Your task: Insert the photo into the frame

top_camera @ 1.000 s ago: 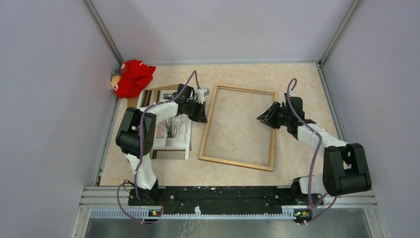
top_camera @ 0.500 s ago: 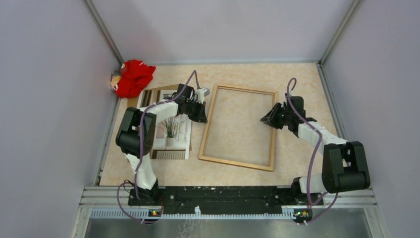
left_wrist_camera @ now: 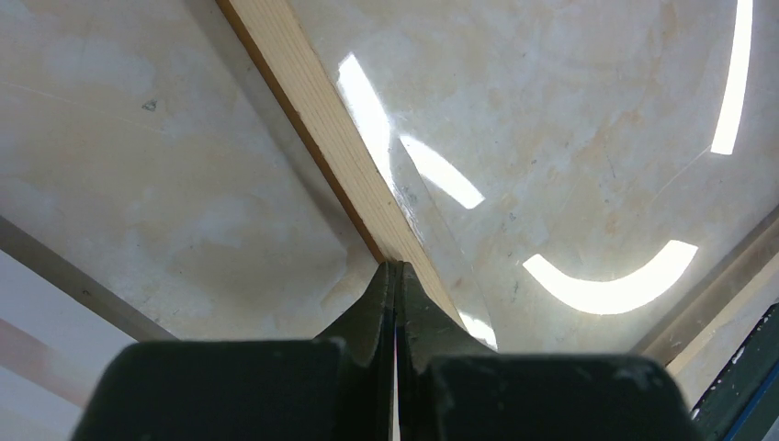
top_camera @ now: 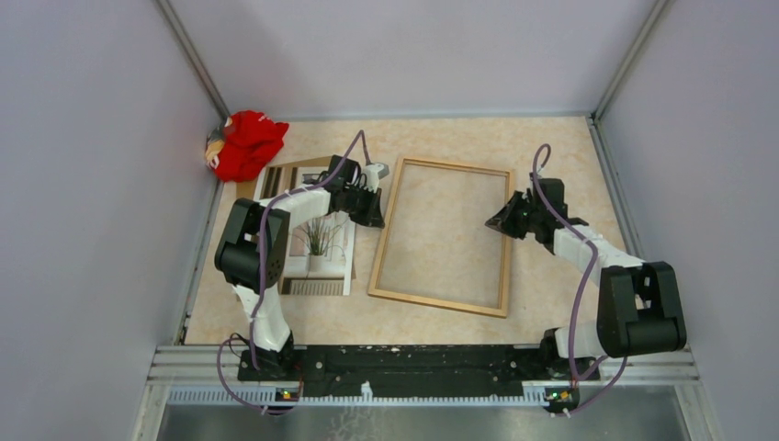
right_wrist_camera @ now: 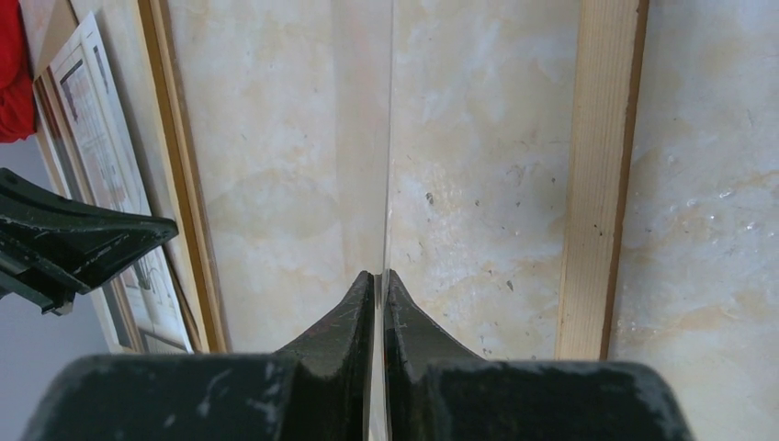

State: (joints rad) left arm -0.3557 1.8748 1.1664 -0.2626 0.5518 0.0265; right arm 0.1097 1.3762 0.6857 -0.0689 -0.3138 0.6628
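Note:
The golden-brown wooden frame (top_camera: 438, 303) lies flat mid-table. The photo (top_camera: 321, 253), a plant print with a white border, lies left of it, partly under my left arm. My left gripper (top_camera: 375, 213) is at the frame's left rail (left_wrist_camera: 312, 110). It (left_wrist_camera: 395, 268) is shut on nothing, beside a thin clear sheet (left_wrist_camera: 441, 230) that shows light reflections. My right gripper (top_camera: 501, 220) is just inside the right rail (right_wrist_camera: 597, 184). It (right_wrist_camera: 379, 276) is shut on the same kind of clear sheet, seen edge-on (right_wrist_camera: 389, 138). The photo's edge (right_wrist_camera: 101, 156) shows beyond the left rail.
A red cloth bundle (top_camera: 246, 142) sits in the back left corner. A brown backing board (top_camera: 299, 167) pokes out from under the photo. Grey walls close in the table on three sides, and a metal rail runs along the near edge.
My right gripper has drawn back a little toward the frame's right rail, and its jaws have closed onto the clear sheet. The left arm has stayed put.

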